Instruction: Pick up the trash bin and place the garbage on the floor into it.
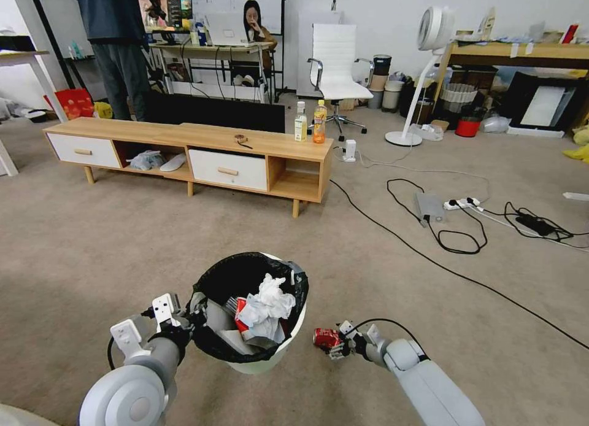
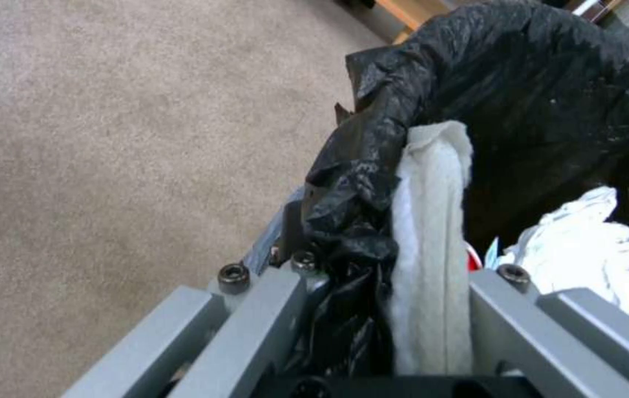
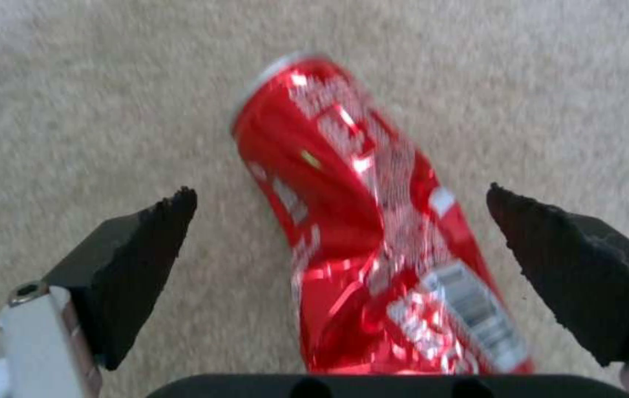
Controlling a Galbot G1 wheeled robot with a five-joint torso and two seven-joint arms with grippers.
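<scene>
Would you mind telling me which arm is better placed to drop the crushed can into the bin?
Right. The right gripper is open around the can beside the bin, while the left gripper clamps the bin's rim.

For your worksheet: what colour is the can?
Red with white print, clearest in the right wrist view.

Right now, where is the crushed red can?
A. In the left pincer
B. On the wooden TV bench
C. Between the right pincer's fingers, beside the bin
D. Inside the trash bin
C: the crushed red can sits between the right pincer fingers, just outside the trash bin, whose rim the left pincer grips.
</scene>
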